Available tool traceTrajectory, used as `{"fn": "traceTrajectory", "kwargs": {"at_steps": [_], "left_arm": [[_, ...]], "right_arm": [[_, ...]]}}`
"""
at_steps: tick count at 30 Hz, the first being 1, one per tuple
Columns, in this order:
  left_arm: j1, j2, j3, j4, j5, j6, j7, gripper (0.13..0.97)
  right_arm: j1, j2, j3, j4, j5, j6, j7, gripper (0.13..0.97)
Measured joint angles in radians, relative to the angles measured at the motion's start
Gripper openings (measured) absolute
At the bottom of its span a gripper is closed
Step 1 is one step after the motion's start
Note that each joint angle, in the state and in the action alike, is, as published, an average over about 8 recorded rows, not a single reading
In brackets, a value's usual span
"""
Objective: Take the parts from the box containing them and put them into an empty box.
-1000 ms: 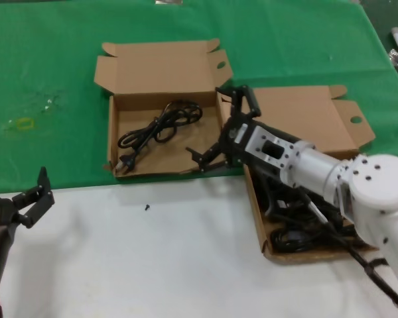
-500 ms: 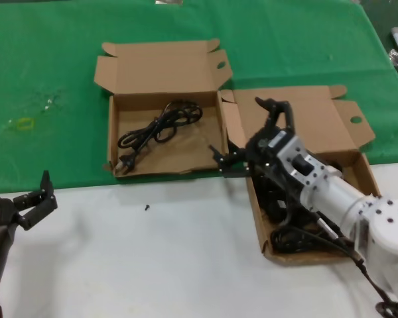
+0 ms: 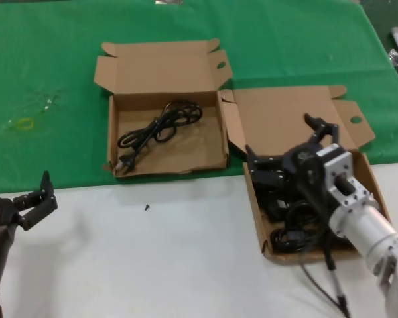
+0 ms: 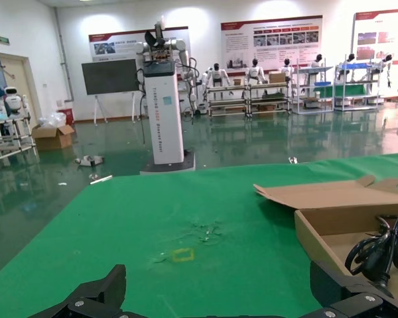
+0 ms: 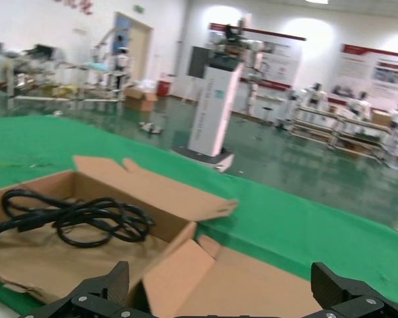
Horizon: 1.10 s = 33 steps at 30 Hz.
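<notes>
Fingers of your right tool (image 3: 283, 142) were spread and empty, poised over the source box (image 3: 367, 173), whose remaining cords (image 3: 293, 225), apparently several tangled together, lay below it. One cord (image 3: 159, 124) lay in the other box (image 3: 212, 149) to its left. Your left tool (image 3: 34, 197) waited released over the tabletop (image 3: 152, 265).

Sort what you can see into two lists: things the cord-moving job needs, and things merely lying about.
Job: right gripper; source box with coiled cords; receiving box holding one cord.

Lying about: yellow ring; small black speck; idle left gripper.
</notes>
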Motion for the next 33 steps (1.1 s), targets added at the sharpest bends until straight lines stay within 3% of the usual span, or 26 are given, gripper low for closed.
{"fn": "traceTrajectory", "kwargs": {"at_steps": [13, 33], "left_arm": [[0.0, 0.0, 0.0, 0.0, 0.0, 0.0, 0.0, 0.966], [0.0, 0.0, 0.0, 0.0, 0.0, 0.0, 0.0, 0.966]], "right_arm": [[-0.159, 0.01, 0.066, 0.136, 0.045, 0.13, 0.124, 0.966], [-0.17, 0.01, 0.07, 0.145, 0.048, 0.139, 0.132, 0.966]]}}
